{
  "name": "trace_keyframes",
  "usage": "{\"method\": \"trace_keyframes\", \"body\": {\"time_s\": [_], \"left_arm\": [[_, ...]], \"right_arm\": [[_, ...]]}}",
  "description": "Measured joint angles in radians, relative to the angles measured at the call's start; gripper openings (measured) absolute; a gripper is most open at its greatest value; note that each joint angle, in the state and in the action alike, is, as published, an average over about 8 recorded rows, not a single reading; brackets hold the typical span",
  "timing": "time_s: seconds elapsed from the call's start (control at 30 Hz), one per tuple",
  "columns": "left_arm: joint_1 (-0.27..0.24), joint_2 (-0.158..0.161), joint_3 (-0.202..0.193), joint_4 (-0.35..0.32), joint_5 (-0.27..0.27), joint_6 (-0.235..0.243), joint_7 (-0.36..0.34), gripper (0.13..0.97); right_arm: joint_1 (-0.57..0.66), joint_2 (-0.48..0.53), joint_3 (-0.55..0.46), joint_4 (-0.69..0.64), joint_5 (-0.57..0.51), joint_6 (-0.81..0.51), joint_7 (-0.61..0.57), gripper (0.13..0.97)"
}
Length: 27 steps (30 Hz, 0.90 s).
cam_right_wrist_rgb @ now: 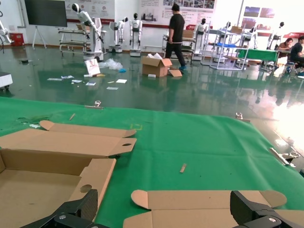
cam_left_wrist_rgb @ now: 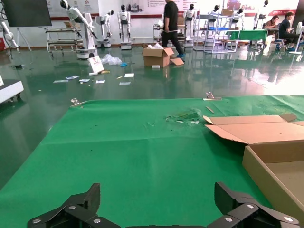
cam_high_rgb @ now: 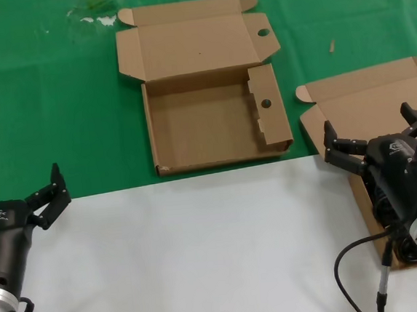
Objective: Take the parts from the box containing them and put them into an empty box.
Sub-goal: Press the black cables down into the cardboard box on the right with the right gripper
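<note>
Both claws open, boxes apart.
The left claw (cam_high_rgb: 18, 194) waited wide; the right claw (cam_high_rgb: 377, 132) hovered spread over the narrow box (cam_high_rgb: 357, 103), its cables partly hidden; the shallow box (cam_high_rgb: 213, 123) stood clear.

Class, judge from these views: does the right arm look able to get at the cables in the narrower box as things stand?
Probably yes. The right claw hangs open directly over the narrower box, whose lid is folded back. The black cables show only partly beneath the arm, so the grasp point is unclear.
</note>
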<state>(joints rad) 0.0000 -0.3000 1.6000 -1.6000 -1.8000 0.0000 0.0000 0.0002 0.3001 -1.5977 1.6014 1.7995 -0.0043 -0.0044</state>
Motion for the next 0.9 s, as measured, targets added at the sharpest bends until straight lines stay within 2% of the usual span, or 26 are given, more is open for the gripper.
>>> {"method": "trace_keyframes", "body": {"time_s": [0.23,0.37,0.63,0.67,0.77,0.9], "left_arm": [[0.000,0.000,0.000,0.000,0.000,0.000,0.000,0.762],[0.000,0.000,0.000,0.000,0.000,0.000,0.000,0.762],[0.000,0.000,0.000,0.000,0.000,0.000,0.000,0.565],[0.000,0.000,0.000,0.000,0.000,0.000,0.000,0.565],[0.000,0.000,0.000,0.000,0.000,0.000,-0.001,0.488],[0.000,0.000,0.000,0.000,0.000,0.000,-0.001,0.385]], "right_arm": [[-0.003,-0.011,0.013,0.001,-0.003,-0.017,-0.012,0.966],[-0.011,-0.029,0.037,0.004,-0.006,-0.046,-0.033,0.966],[-0.025,-0.032,0.064,0.023,-0.002,-0.071,-0.047,0.966],[-0.027,-0.026,0.064,0.028,-0.001,-0.071,-0.046,0.966],[-0.033,0.006,0.052,0.044,0.001,-0.066,-0.036,0.966],[-0.041,0.104,0.000,0.070,0.022,-0.036,-0.011,0.966]]}}
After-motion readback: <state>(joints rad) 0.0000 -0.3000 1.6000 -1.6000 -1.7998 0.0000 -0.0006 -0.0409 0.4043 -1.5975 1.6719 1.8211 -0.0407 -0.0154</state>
